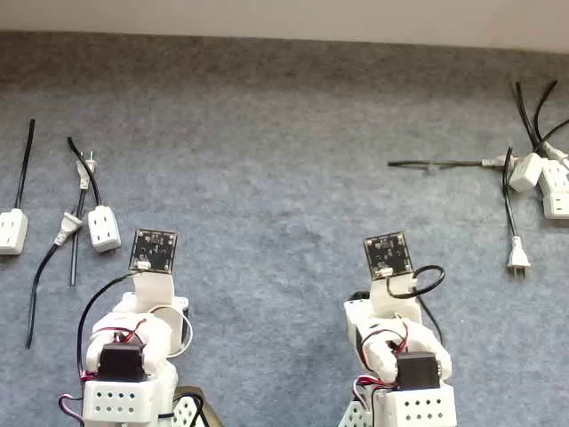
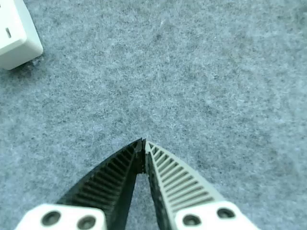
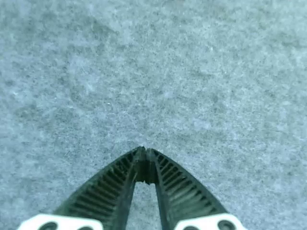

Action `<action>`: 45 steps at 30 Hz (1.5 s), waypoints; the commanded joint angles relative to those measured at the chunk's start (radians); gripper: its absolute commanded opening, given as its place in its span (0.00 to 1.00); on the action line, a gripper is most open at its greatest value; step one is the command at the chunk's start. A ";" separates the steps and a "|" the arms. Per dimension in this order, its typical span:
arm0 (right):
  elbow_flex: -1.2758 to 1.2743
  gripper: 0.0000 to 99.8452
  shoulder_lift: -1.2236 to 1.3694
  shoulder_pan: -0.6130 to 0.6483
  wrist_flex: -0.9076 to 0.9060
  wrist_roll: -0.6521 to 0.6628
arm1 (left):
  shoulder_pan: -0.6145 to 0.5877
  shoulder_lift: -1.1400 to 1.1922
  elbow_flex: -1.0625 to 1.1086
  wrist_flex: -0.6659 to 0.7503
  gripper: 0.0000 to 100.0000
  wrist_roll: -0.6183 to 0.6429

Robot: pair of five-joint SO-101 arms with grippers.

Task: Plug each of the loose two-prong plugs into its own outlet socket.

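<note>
On the left of the grey felt lie a white outlet socket [image 1: 104,228], a second white socket [image 1: 10,230] and a loose white two-prong plug [image 1: 66,229] on a black cord between them. Another small plug [image 1: 86,167] lies farther back. At the right, a loose white plug [image 1: 517,259] lies in front of a cluster of white sockets [image 1: 556,188]. My left gripper [image 2: 144,144] is shut and empty above bare felt, with a socket's corner [image 2: 17,38] nearby. My right gripper [image 3: 145,152] is shut and empty over bare felt.
The left arm [image 1: 133,347] and the right arm [image 1: 396,347] sit folded at the near edge. Black cords [image 1: 533,111] fan out at the far right, and one cord [image 1: 436,163] runs toward the middle. A pale wall borders the far side.
</note>
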State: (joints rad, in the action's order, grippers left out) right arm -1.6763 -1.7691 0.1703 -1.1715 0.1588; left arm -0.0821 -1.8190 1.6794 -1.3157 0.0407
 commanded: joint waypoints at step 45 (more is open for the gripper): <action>-0.124 0.03 0.007 0.308 0.016 0.009 | 0.016 0.002 0.016 -0.005 0.02 -0.003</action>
State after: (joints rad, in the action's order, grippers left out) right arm -1.6763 -1.7691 0.4634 -1.1561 0.1588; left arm -0.0821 -1.8190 1.6794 -1.3157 0.0407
